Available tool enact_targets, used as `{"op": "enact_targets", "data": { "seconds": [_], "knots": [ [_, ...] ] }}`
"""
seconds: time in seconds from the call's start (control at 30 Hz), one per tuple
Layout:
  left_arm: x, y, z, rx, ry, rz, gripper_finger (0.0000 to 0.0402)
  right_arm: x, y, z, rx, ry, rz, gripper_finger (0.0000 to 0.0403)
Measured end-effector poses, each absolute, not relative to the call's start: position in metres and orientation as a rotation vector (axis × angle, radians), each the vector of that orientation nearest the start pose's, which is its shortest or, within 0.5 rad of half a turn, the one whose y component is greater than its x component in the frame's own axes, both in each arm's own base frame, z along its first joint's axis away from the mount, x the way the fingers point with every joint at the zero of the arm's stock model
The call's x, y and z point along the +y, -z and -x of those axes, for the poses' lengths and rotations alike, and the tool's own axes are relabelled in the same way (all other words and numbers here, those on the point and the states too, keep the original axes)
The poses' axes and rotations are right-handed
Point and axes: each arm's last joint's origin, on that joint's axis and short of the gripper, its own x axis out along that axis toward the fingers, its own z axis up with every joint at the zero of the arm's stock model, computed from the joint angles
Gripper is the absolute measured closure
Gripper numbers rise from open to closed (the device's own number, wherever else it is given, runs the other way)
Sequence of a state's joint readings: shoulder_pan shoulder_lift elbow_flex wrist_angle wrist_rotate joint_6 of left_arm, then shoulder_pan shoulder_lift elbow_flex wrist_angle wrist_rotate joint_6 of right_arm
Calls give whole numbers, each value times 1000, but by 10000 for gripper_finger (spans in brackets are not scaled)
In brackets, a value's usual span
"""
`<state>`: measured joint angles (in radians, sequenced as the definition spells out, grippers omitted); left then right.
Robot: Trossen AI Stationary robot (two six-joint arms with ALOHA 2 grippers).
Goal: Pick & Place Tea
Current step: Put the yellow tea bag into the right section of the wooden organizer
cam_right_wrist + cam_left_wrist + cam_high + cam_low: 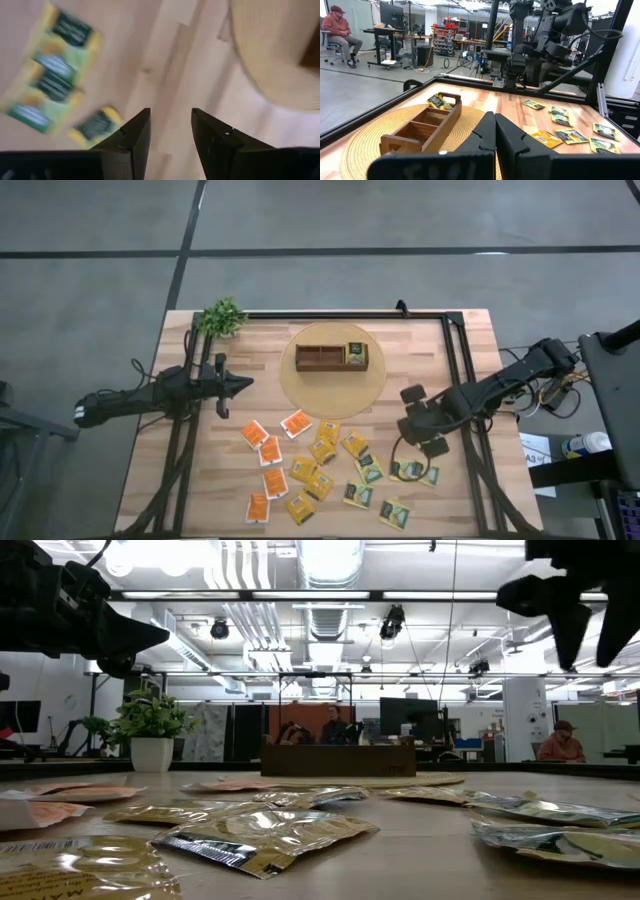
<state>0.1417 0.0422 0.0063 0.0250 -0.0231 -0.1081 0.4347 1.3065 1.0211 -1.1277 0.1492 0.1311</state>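
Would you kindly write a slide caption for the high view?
Open right gripper hovers above scattered tea sachets; shut left gripper waits beside the wooden box.

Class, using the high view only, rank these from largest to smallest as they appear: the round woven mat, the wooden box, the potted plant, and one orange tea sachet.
1. Round woven mat
2. Wooden box
3. Potted plant
4. Orange tea sachet

The plant and the box are fairly close in area, since the box is long but narrow, so that pair is less certain.

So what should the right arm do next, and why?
Probably lower onto a green sachet near it. The right gripper hangs open and empty above bare table, the sachets lie off to one side, and the box holds tea in only one end compartment.
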Motion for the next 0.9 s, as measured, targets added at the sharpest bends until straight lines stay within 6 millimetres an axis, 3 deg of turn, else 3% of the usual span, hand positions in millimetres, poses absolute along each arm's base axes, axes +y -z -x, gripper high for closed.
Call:
{"op": "enact_targets", "data": {
  "seconds": [0.2, 0.47, 0.9],
  "knots": [
    [15, -165, -99, 2, -165, 109, 401, 96, -255, -205, 1376, 14, 25, 264],
    [15, -165, -99, 2, -165, 109, 401, 111, -236, -206, 1527, 150, -287, 264],
    [15, -165, -99, 2, -165, 109, 401, 120, -219, -199, 1598, 291, -406, 264]
  ]
}}
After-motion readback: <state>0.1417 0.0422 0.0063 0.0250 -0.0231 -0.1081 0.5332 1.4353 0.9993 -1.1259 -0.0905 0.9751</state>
